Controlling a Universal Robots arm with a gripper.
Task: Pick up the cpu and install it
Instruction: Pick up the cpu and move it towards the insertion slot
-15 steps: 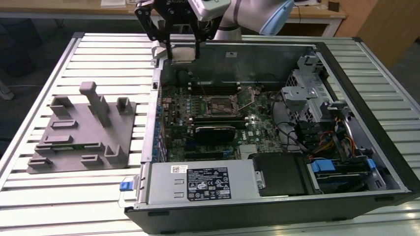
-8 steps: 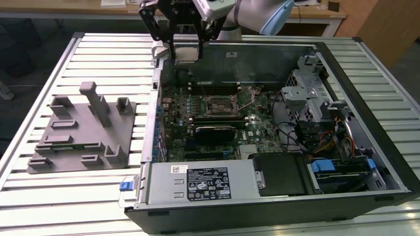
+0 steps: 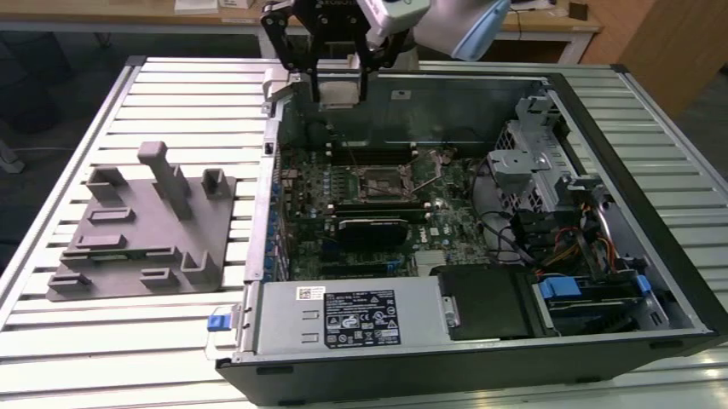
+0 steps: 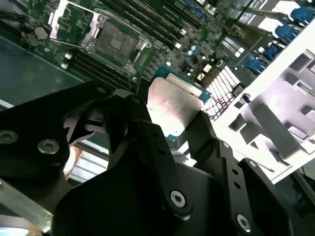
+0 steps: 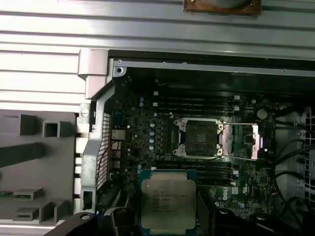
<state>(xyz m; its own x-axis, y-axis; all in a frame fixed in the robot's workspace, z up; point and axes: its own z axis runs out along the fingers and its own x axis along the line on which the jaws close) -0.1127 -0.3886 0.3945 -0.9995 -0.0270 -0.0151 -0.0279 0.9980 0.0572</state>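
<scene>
While the gripper hangs over the far wall of the open computer case, its black fingers are drawn in narrow on the cpu and pinch it by two opposite edges.

- cpu: in the air, clear of the motherboard. In both wrist views its silvery top plate faces the camera, with a green rim around it.
- Socket: near the middle of the board, toward the case's far wall, well apart from the cpu. In the first wrist view the dark square frame stands open, with its metal plate folded out beside it and a thin lever running along it.
- Grey tray: flat on the slatted metal table, near the edge on the exterior view's left and just beside the case. Its posts stand upright.
- Case: on the same table, side panel off, power supply along its near wall.
</scene>
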